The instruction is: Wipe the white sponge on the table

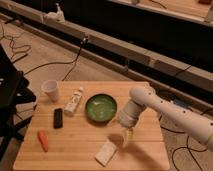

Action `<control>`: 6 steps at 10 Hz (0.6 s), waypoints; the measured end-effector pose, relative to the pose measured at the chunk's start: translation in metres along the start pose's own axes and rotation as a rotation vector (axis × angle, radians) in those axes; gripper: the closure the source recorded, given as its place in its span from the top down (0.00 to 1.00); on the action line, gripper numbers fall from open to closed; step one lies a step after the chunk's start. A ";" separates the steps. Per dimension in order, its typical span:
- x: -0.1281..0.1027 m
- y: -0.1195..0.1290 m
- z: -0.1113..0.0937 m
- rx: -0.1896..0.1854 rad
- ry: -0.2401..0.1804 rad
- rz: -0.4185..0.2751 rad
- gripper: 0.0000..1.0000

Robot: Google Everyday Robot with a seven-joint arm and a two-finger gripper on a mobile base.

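White sponge (106, 152): flat on the table (75, 150), close to the near edge and right of centre, long side set at a slant, nothing resting on it. Gripper (126, 139): just beyond the sponge and slightly to its right, pointing down at the table, near the sponge but apart from it. Fingers (129, 133) spread, nothing between them. Contact of the fingertips with the wood: not discernible. Above the gripper, white arm (165, 109) marked with small dark dots, reaching in from the right edge of the view across the table's right side. Green bowl (101, 107): upright near the table's centre, just left of the arm's lower end. White tube (74, 101): lying left of the bowl. White cup (51, 90): upright near the far left corner. Flat black object (58, 117): lying beside the tube, nearer the front. Orange object (43, 140): lying near the front left corner. Beyond the table, floor crossed by dark cables (65, 62)
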 end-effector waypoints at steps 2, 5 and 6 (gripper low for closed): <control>0.008 0.001 0.011 0.005 0.049 0.001 0.80; -0.001 0.001 0.034 0.021 0.043 -0.014 0.80; -0.005 0.000 0.042 0.031 0.028 -0.020 0.80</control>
